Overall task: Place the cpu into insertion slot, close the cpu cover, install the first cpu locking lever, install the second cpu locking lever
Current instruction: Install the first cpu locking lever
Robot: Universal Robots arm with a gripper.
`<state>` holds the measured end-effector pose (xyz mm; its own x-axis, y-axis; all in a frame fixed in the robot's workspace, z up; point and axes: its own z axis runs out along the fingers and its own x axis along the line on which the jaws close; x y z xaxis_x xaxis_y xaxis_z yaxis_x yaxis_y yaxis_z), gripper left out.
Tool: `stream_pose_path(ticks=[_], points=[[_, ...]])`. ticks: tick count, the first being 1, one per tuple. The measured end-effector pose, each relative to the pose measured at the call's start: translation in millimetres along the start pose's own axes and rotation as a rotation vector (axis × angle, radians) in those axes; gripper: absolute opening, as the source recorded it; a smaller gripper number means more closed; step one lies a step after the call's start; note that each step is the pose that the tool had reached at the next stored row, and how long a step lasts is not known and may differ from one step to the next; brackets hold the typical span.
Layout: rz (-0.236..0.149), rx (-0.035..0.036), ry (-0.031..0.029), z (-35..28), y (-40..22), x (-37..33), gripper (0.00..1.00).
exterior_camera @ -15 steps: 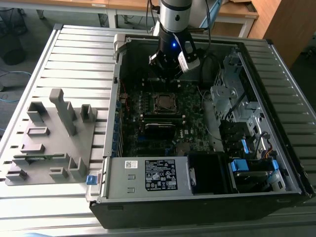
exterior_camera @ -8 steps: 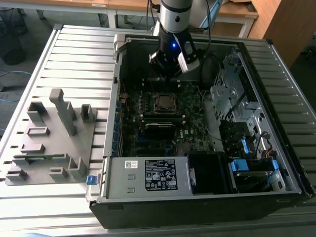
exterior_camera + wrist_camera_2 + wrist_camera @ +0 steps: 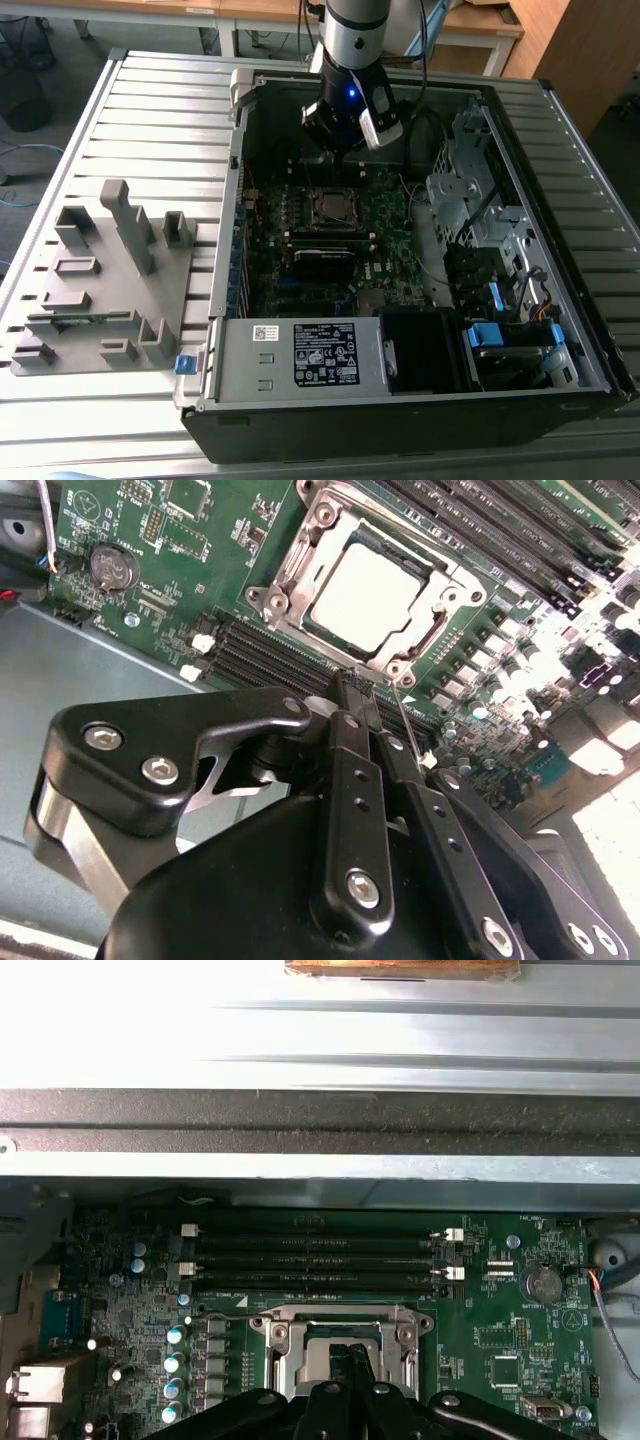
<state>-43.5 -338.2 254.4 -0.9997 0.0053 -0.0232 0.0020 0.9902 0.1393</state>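
The small flat square cpu with its dull silver-grey metal top point(image 3: 370, 590) lies seated in the square black-rimmed insertion slot point(image 3: 437, 630) on the dark green circuit board point(image 3: 100, 520), inside the open grey metal computer case point(image 3: 300, 355) that rests on the slatted metal bench point(image 3: 160, 110). The thin silvery cpu cover frame point(image 3: 290, 570) appears to lie down flat around the chip, whose top shows through the frame's open middle. The black end effector point(image 3: 358, 685) hangs just above the socket's edge, beside the long black memory slots point(image 3: 270, 660), with its fingers drawn together to a narrow point. A thin wire locking lever point(image 3: 405, 720) rises from the socket corner close along one finger; it is merely alongside, not pinched. The chip looks light, rigid and smooth-topped, so probably slippery. Its underside contacts are likely delicate, which makes its opposite edges the safe hold rather than its faces. The cover seems a thin, stiff sheet that would bend if pressed off-centre. The lever looks springy and slender, best caught near its free, bent end, where a closed fingertip has most leverage and least chance of slipping off.
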Motion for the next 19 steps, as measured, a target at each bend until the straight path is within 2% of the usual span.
stream_pose_path(ticks=[8,19], points=[[0.000,-0.0005,0.0000,0.0,-0.1,1.7,0.11],[0.000,-0.0005,-0.0001,-0.3,0.0,17.0,0.11]])
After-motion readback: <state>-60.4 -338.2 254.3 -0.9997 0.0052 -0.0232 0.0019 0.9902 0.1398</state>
